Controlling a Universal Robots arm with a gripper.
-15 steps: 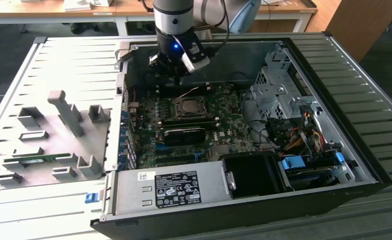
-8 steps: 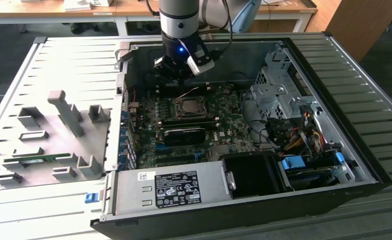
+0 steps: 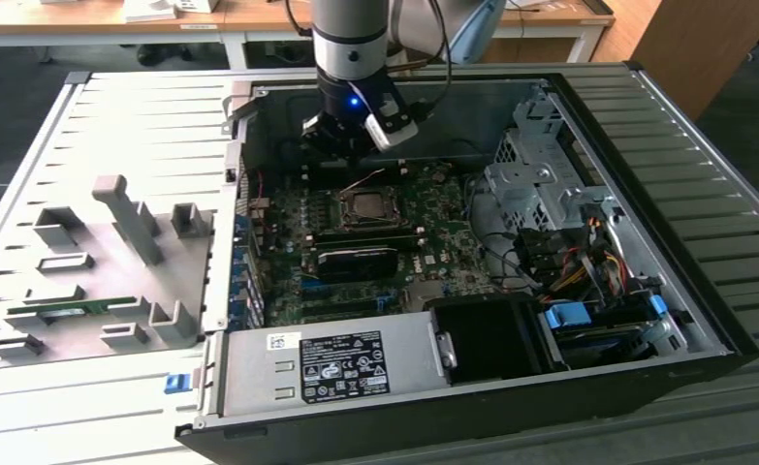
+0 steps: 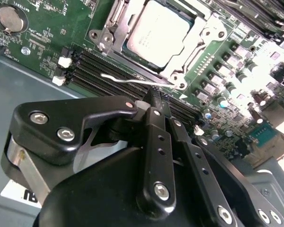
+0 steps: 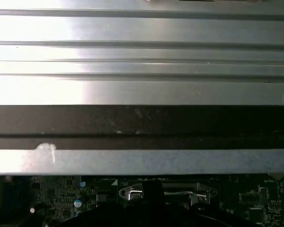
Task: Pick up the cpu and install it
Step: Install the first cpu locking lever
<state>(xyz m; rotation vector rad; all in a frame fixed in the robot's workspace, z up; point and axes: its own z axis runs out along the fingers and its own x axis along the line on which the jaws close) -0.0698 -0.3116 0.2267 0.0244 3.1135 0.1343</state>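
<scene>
The gripper (image 4: 154, 97) body hides the lower memory slots (image 4: 109, 71) in the second wrist view, and the cpu (image 4: 162, 34) is cut off by the picture's edge.

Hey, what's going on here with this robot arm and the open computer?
A robot arm is working inside an open computer case lying on its side. The cpu already sits in the motherboard socket, its silvery top visible in the second wrist view. The gripper hangs just above the board beside the socket, its fingers closed together with nothing between them, close to the socket's thin metal lever.
</scene>
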